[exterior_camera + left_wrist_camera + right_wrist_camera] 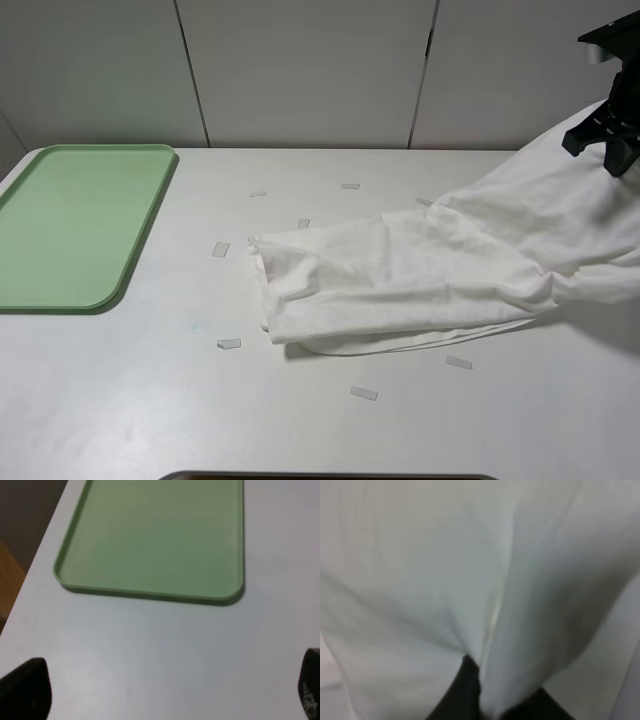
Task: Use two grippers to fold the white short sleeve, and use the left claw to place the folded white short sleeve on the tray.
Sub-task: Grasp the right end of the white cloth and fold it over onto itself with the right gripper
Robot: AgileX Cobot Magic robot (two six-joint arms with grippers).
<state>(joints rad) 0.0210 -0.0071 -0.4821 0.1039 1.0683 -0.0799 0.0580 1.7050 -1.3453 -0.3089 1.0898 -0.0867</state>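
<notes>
The white short sleeve (400, 280) lies crumpled on the table's right half, its right end lifted toward the upper right. My right gripper (612, 150) is shut on that raised end; in the right wrist view white cloth (470, 580) fills the picture and is pinched between the black fingertips (465, 690). The pale-green tray (70, 225) sits empty at the far left. My left gripper (170, 695) is out of the exterior view; its wrist view shows two black fingertips (25, 687) wide apart, open and empty, above bare table next to the tray (150, 535).
Several small pale tape strips (221, 249) lie on the white table (150, 400) around the shirt. A dark edge shows at the table's front. Grey wall panels stand behind the table.
</notes>
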